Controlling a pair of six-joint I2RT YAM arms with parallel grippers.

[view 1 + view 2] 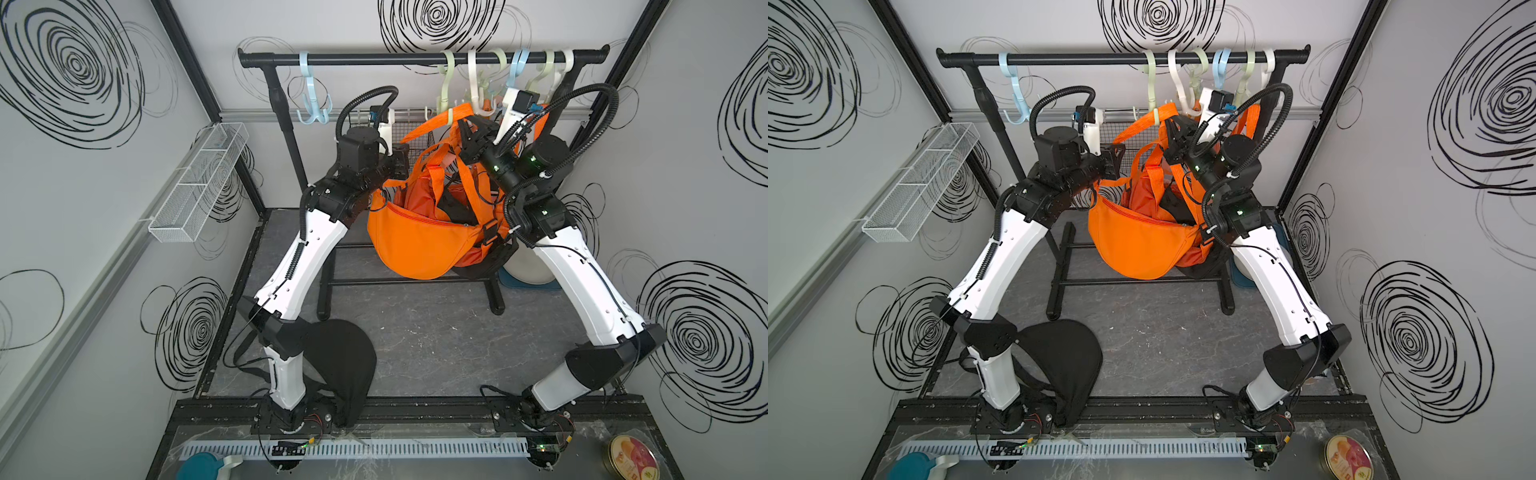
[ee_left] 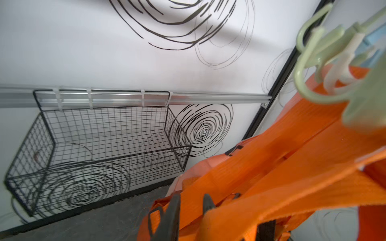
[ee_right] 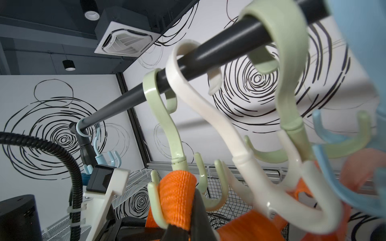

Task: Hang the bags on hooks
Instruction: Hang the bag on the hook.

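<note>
While the right jaws pinch the orange strap (image 3: 177, 198) just where it folds over a prong of the pale green hook (image 3: 177, 141), the hanging step looks all but done to me. The webbing sits in the crook of that prong directly above those jaws, and the hook itself rides on the black rail (image 3: 219, 50) higher up. One dark finger (image 3: 199, 212) presses against the strap's side, so I read that grip as closed on it. The left jaws stand parted. Their fingers (image 2: 173, 212) show a clear gap, with folds of orange webbing lying beyond and beside them, none of it squeezed as far as I can see.

The bag (image 1: 419, 245) hangs below and between both pairs of jaws. It seems to be off the bench (image 1: 415, 345), though from overhead I cannot be sure its bottom is clear.

What comes next, I'd judge, is a release. The right jaws need to spread and draw back downward without dragging the strap off the prong, and the left ones need to back away from the loose webbing without snagging it.

It is a bright orange, soft, crescent-shaped bag, mouth gaping and sagging under its own weight, with ribbed webbing handles (image 1: 436, 174), black buckles (image 1: 490, 226) and something dark inside.
</note>
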